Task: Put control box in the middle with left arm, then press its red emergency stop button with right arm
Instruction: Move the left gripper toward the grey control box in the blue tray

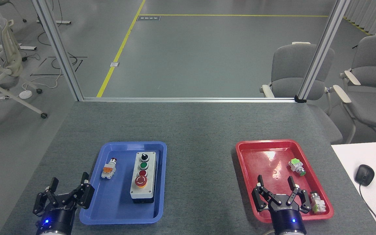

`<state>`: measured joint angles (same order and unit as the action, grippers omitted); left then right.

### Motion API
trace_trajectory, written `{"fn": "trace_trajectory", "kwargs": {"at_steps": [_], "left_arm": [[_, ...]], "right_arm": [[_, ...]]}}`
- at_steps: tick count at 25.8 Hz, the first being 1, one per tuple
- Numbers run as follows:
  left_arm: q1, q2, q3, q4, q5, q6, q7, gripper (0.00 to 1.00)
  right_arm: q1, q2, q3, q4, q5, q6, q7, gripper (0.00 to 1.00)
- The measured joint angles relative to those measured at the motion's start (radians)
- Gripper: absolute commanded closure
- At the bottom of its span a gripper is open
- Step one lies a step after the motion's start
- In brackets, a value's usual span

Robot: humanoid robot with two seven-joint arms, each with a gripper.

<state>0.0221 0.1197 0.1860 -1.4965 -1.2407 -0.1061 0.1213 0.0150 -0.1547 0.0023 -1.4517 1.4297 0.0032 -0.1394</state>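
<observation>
Here, the control box lies lengthwise in the blue tray, untouched. It looks rigid, smooth-sided and fairly weighty; gripping across its narrow sides near mid-length seems safest. The left gripper and right gripper hover spread wide, both empty.

Blue tray, red tray, mouse
</observation>
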Motion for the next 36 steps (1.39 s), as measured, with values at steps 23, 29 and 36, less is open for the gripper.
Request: {"fn": "trace_trajectory", "kwargs": {"at_steps": [23, 29, 36], "left_arm": [[0.053, -0.008, -0.010, -0.120, -0.034, -0.079, 0.014, 0.01], [0.074, -0.049, -0.092, -0.146, -0.169, -0.021, 0.010, 0.01], [0.045, -0.107, -0.238, -0.056, -0.274, 0.116, 0.005, 0.01]], "right_arm": [[0.006, -0.003, -0.005, -0.001, 0.002, -0.022, -0.008, 0.02], [0.016, -0.009, -0.005, -0.001, 0.001, -0.023, -0.004, 0.02], [0.021, -0.015, -0.008, 0.000, 0.001, -0.024, -0.002, 0.02]]}}
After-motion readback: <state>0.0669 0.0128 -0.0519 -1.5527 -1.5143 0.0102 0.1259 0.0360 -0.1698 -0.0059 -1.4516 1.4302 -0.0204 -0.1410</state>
